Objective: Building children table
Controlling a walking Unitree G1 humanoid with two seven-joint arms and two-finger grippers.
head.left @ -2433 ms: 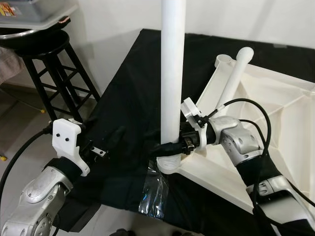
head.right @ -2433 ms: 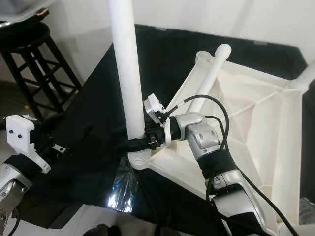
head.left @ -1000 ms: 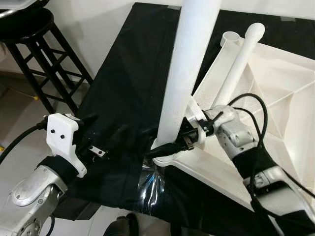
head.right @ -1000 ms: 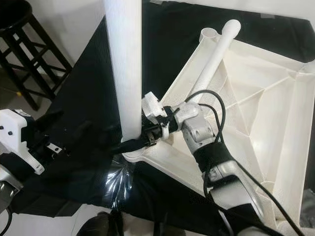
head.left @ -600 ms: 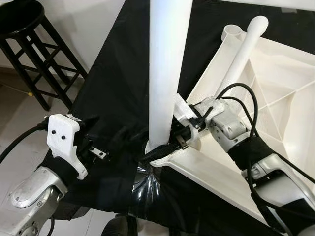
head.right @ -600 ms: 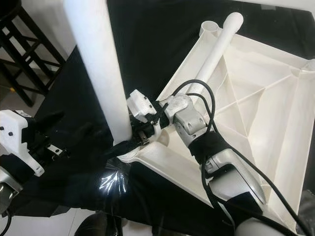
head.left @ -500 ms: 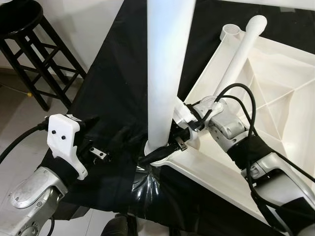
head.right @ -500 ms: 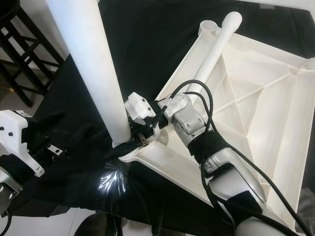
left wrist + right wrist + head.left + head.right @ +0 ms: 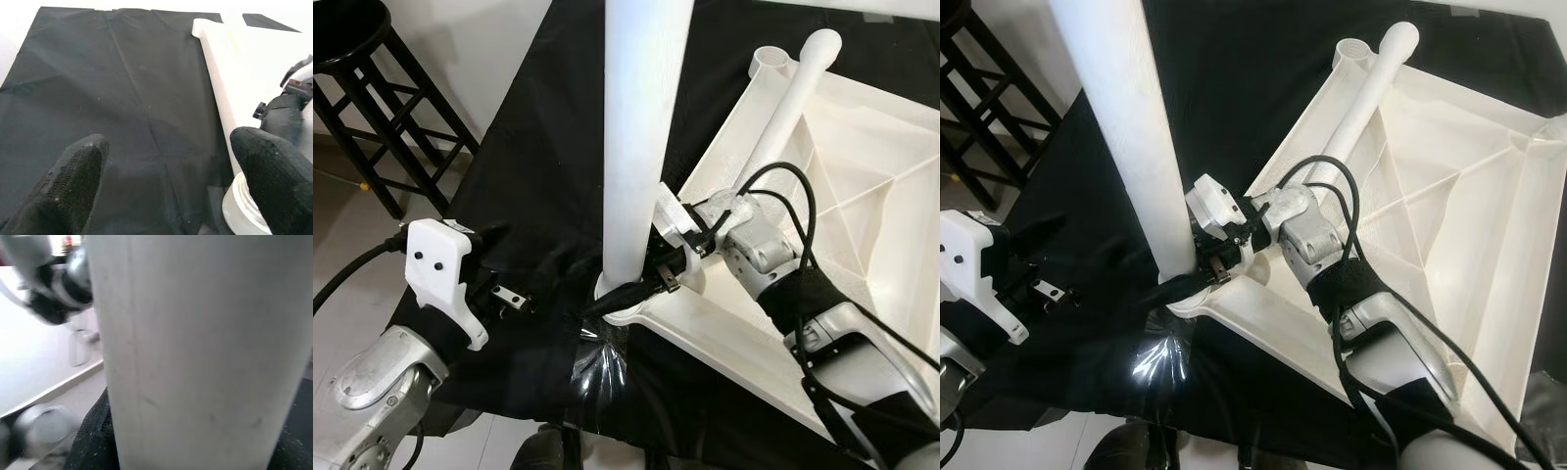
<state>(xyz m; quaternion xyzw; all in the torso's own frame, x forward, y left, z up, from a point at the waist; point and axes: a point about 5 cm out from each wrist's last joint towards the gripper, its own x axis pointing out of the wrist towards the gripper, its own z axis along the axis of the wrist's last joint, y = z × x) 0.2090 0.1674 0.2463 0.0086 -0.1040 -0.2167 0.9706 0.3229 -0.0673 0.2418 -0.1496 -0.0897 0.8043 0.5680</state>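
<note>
The upturned white tabletop (image 9: 862, 176) lies on a black cloth (image 9: 548, 166), ribs facing up. At its near corner, the right gripper (image 9: 641, 284) clamps the base of a white table leg (image 9: 636, 147), its black fingers closed around the tube just above the corner socket (image 9: 619, 302). The leg stands nearly upright in that socket, rising out of the top of the head views. A second leg (image 9: 788, 108) rests beside the far corner socket and slants over the tabletop. The left gripper (image 9: 171, 186) hovers well above the cloth beside the socket, fingers (image 9: 73, 181) spread wide and holding nothing. A black stool (image 9: 382, 108) stands on the floor to the robot's left, well apart from the work.

The step in hand looks like seating or screwing the leg into its corner. The main risk is a crooked entry: the grip sits low on a long tube, so a small tilt at the wrist could swing the top well off line and jam or cross the joint. Because the tabletop rests loose on cloth with this corner near the edge, a hard push or twist could slide or tip it rather than seat the leg. Letting go before the leg is firmly home could leave it to topple. The open left gripper is close enough to brace the corner.
</note>
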